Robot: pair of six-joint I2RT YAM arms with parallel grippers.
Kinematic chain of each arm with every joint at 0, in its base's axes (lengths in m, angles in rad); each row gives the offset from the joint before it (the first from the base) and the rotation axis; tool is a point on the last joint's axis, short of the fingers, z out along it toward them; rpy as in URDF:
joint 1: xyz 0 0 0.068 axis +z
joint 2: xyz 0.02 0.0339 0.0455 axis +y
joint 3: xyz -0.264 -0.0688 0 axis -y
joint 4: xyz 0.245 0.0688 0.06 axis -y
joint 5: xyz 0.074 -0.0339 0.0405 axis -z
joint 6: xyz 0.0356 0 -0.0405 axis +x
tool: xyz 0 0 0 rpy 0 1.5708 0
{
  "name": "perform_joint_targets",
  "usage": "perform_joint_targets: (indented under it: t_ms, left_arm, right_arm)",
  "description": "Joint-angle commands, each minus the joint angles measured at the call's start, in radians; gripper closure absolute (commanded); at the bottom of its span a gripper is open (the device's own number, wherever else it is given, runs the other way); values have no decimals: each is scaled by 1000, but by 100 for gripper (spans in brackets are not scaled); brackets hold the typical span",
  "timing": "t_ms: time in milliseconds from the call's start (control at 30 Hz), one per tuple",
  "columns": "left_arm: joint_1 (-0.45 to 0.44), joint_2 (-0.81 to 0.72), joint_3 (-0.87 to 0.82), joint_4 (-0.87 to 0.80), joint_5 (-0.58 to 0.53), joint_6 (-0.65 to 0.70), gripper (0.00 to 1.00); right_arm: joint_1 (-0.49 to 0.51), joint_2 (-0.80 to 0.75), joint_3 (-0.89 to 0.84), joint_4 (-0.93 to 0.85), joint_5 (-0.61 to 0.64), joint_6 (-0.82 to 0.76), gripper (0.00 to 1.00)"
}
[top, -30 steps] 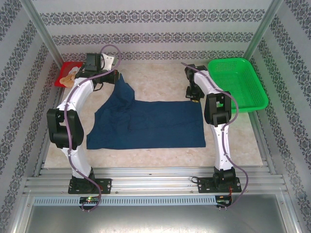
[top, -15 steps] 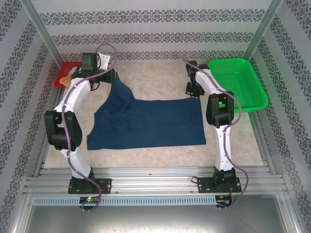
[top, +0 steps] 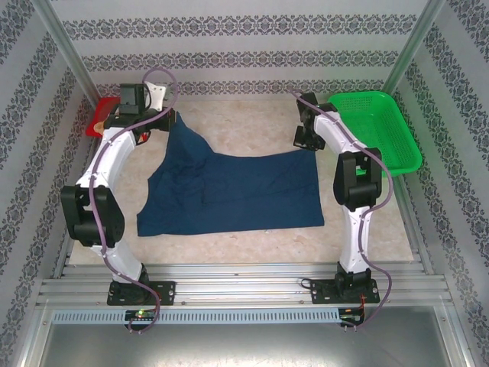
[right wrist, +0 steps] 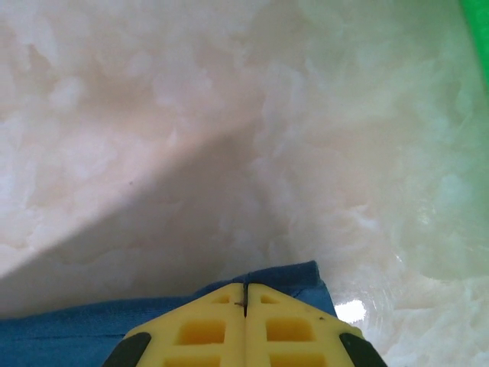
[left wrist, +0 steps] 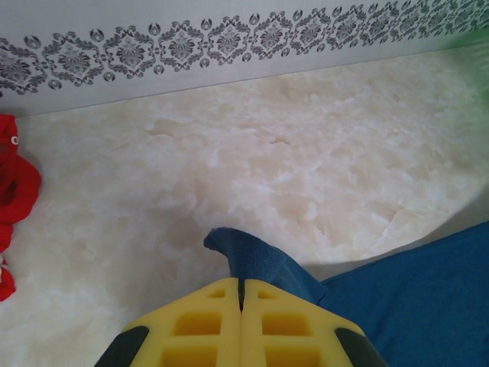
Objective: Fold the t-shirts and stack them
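The navy t-shirt (top: 229, 191) lies spread on the marble table, its back edge drawn up at both far corners. My left gripper (top: 173, 122) is shut on the far left corner, and in the left wrist view the yellow jaws (left wrist: 241, 284) pinch a peak of navy cloth (left wrist: 260, 256). My right gripper (top: 303, 144) is shut on the far right corner; the right wrist view has its jaws (right wrist: 244, 289) closed on the navy hem (right wrist: 298, 274). Something red lies crumpled at the far left by the wall, its edge at the left border (left wrist: 11, 191).
A green mesh basket (top: 374, 130) stands at the far right beside the right arm, its rim at the frame's corner (right wrist: 480, 30). Patterned walls close the table on three sides. Bare marble (top: 244, 126) lies behind the shirt.
Both grippers have risen, still shut on the navy shirt's far corners, pulling its back edge higher and stretching it.
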Motion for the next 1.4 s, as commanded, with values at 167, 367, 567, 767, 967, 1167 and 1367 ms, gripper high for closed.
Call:
perform_joint_targets:
  t_ms: [167,367,567,767,967,1167,1367]
  left_arm:
    - [64,-49,-26,29,0,26,100]
    - [70,-53,1,12,16,42,100]
    - [70,-122,-67,11,19,22,100]
    - [70,-275,-230,52,15,-62,100]
    - [70,-415,-417,75,-14,-155,100]
    - [70,-565,-574,53,-82,-220,100]
    - [73,-707,-695,-7,-194,-297,100]
  right_arm:
    - [-1,-46,-39,56,-30,-44,100]
    - [1,-74,-47,81,-23,-66,100]
    - [5,-138,-115,106,-30,-83,100]
    - [9,-244,-253,134,-45,-93,100]
    - [13,-350,-417,178,-75,-85,100]
    - [16,-414,-546,201,-88,-77,100]
    - [24,-478,-646,198,-84,-65,100]
